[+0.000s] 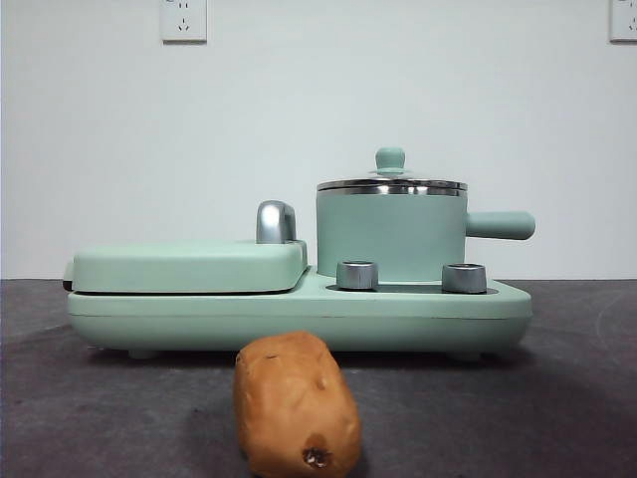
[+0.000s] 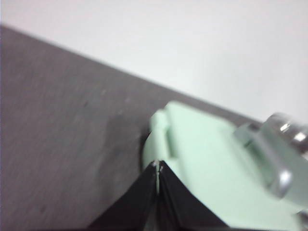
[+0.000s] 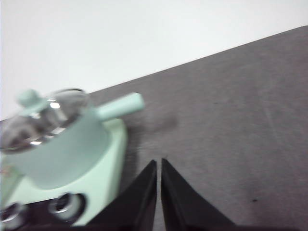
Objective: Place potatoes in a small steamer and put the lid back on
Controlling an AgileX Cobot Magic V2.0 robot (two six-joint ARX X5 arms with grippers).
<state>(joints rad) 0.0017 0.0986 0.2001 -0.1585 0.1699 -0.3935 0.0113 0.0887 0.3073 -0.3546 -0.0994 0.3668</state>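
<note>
The left gripper [image 2: 158,168] shows its two black jaws pressed together, their tips meeting in a thin seam, with nothing between them. In its wrist view the jaws rise from 6 o'clock toward 12 o'clock as a dark wedge, and the picture is blurred.

The right gripper [image 3: 159,163] likewise has its black jaws drawn nearly together, only a narrow slit between the tips, holding nothing. Its jaws also rise from 6 o'clock toward 12 o'clock.

Neither arm appears in the front view; no dark tip shows at either top corner.
</note>
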